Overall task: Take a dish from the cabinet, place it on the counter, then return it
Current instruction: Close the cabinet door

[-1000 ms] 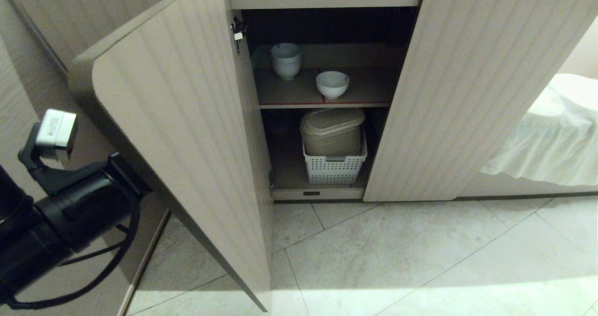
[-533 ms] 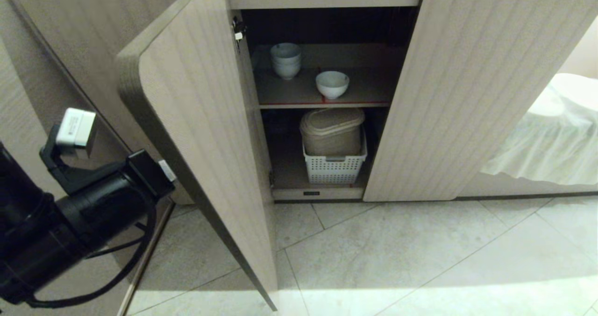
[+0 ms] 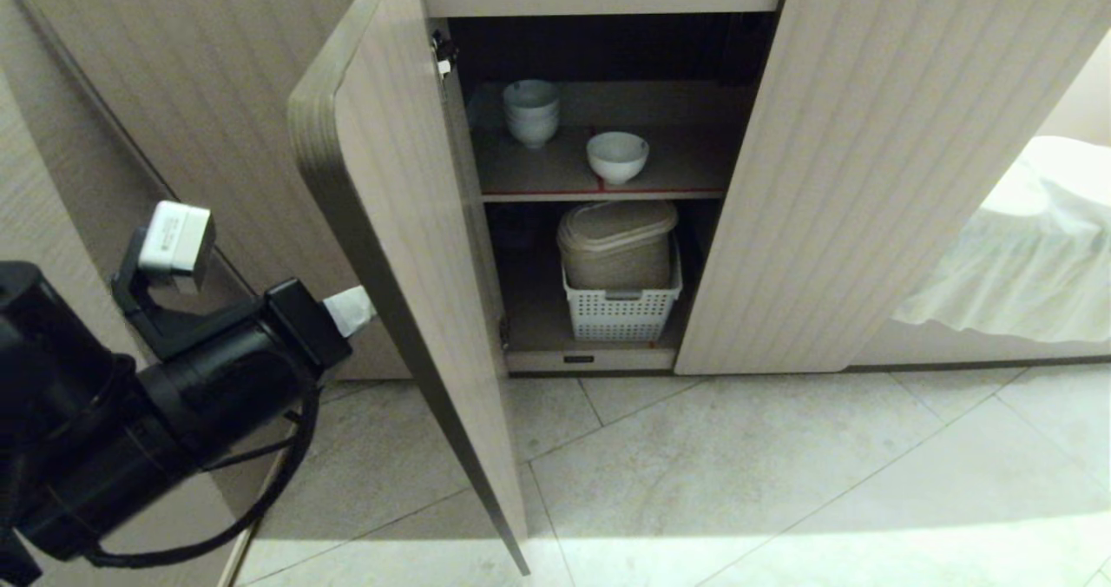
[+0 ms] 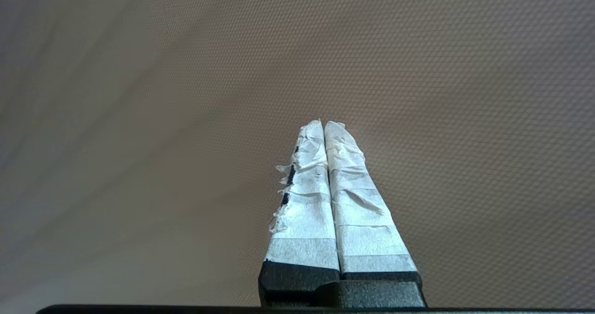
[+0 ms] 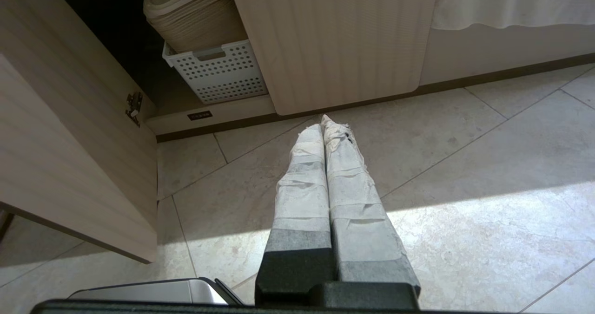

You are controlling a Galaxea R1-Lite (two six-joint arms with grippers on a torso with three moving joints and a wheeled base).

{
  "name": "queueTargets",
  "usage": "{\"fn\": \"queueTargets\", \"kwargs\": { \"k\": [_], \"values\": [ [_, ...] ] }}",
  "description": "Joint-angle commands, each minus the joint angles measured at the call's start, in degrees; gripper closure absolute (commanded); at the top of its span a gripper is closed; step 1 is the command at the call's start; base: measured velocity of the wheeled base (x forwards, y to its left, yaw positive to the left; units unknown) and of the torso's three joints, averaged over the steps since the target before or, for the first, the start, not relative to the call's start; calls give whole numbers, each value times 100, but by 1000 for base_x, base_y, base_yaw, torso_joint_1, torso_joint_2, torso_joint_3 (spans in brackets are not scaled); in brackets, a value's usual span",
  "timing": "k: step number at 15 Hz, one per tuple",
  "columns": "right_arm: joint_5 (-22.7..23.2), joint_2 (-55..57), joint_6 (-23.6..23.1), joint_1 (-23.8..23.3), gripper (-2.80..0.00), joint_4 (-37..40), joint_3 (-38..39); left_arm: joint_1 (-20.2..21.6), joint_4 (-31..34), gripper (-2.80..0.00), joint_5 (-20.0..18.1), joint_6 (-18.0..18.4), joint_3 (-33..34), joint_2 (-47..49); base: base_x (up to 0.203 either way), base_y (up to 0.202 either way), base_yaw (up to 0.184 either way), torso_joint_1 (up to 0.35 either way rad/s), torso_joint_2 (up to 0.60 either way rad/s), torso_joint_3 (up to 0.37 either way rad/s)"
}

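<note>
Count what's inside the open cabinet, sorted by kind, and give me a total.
Single white bowl: 1
Stack of white bowls: 1, number of bowls in it unclear
White perforated basket: 1
Beige lidded bin in the basket: 1
Total: 4

We are seeing our right gripper [image 5: 324,121] hanging over the tiled floor [image 5: 465,165], its taped fingers [image 5: 302,188] pressed together. Ahead, the cabinet [image 5: 334,44] is standing with one ribbed door [image 5: 69,165] swung open. Inside, a white perforated basket [image 5: 218,72] is holding a beige lidded bin [image 5: 195,16]. A white cloth [image 5: 511,3] is draping beyond.
</note>
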Motion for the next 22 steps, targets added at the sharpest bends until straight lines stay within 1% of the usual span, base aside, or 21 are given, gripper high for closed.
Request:
{"fn": "queueTargets", "kwargs": {
  "k": [1,6,11,19,22],
  "values": [
    [-2,7,1,2,0,-2,1,-9,-226,0,-5,-21,-9,253,0,0,0,0,0,0],
    [-2,7,7,2,0,-2,1,-8,-819,0,-24,7,-175,828,0,0,0,0,0,0],
    [-2,7,7,2,0,-2,1,-7,-859,0,-24,7,-441,1099,0,0,0,0,0,0],
    [-2,7,7,2,0,-2,1,31,-863,0,-38,26,-1086,1643,0,0,0,0,0,0],
    [-2,7,7,2,0,-2,1,43,-865,0,-42,34,-1511,1910,0,0,0,0,0,0]
  ]
}}
